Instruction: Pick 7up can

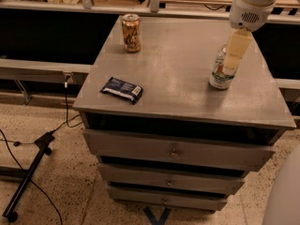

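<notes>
Silvery-white, green-lettered 7up can (216,79) stands at my hand (230,64). Apart or together, I cannot tell; I'd lower straight, keeping centred.

No text legible anywhere. My gripper (231,60) is at the 7up can (217,79); its green lettering is unreadable.

- Grey desk (178,69) with three drawers (173,151) in its front.
- Speckled pale floor (70,182) under the desk; black stand (28,176) and cable (66,102) left of it.
- Dark long counter (47,36) behind the desk.
- Tool (229,64) hangs over the desk's right side.
</notes>
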Available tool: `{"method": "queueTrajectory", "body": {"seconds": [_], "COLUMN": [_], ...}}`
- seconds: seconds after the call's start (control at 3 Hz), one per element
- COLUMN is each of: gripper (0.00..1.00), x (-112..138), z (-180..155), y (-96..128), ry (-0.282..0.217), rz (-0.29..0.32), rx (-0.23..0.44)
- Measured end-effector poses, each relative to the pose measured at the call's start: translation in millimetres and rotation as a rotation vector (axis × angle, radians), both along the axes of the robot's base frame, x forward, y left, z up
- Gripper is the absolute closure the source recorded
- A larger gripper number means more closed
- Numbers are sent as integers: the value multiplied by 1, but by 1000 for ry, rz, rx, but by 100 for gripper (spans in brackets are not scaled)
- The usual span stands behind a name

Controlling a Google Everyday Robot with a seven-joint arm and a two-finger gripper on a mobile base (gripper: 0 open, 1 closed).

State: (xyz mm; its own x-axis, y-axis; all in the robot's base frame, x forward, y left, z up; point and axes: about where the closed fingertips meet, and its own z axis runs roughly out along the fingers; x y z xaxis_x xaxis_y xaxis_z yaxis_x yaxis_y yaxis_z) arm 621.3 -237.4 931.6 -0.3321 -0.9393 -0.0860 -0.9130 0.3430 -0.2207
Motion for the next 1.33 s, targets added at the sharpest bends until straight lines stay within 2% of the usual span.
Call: {"method": "queueTrajectory", "body": {"seconds": [0.33, 0.67, 1.0, 1.33], "gripper": [14, 37, 68, 92], "x": [6, 10, 15, 19], "z": [-1, -2, -3, -5], "y": [2, 3, 4, 6], "ry": [-18, -32, -45, -52], "rz": [2, 4, 5, 7], "rx": [4, 7, 10, 12]}}
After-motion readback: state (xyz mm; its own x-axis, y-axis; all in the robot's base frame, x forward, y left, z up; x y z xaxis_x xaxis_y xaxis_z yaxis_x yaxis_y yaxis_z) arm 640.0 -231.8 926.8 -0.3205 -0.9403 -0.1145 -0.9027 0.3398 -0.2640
